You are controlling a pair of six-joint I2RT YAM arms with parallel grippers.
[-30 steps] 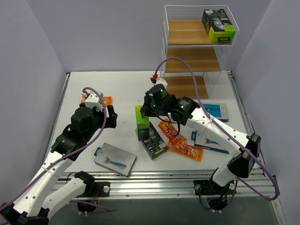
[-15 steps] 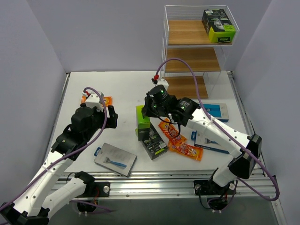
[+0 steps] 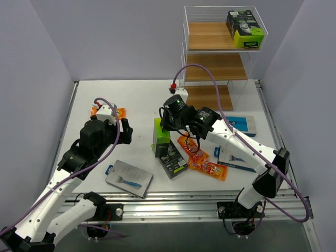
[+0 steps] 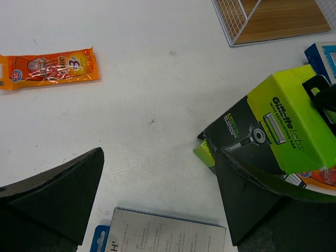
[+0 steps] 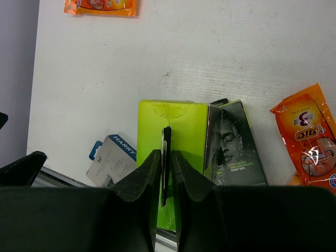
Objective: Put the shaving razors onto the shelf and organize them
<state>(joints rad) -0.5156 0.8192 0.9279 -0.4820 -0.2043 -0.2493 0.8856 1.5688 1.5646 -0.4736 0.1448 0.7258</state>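
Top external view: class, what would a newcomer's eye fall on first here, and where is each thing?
The lime-green and black razor box at the middle of the white table stands out, with the right gripper poised over it, fingers close either side of its thin black tab. At the far right rises the three-tier wooden-board shelf, a matching lime-green and black box alone on its top tier.

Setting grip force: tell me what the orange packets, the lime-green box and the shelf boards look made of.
Orange packets: likely thin plastic film, glossy; glare and crinkles show.
Lime-green box: seemingly printed cardboard, fairly matte, crisp folded edges.
Shelf boards: wood or wood-look laminate, light, with grain lines.
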